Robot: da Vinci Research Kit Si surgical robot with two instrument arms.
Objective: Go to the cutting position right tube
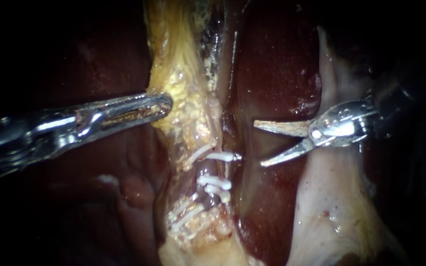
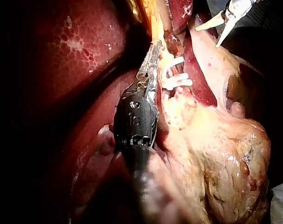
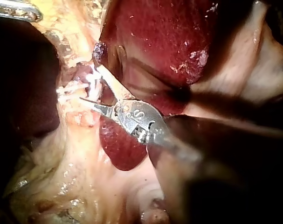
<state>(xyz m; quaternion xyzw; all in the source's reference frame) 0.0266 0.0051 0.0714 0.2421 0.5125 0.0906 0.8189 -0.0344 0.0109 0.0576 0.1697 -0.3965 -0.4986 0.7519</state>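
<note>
Left instrument point(image 1: 166, 104) jaws clamp yellow tissue point(image 1: 178, 59) while right instrument point(image 1: 259, 143) jaws gape beside clips point(image 1: 220, 156) over glistening liver point(image 1: 272, 64).

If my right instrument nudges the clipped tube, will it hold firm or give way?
Probably soft: the clipped tube looks like thin, wet tissue, so it may bend aside. The left instrument gripping the yellow tissue strand above likely adds some tension. Its glistening surface suggests slipperiness.

No other legible text, labels, brands, numbers or signs showing, only an engraved S sitting on the right instrument point(image 3: 89, 82), its other marks too small for reading
</note>
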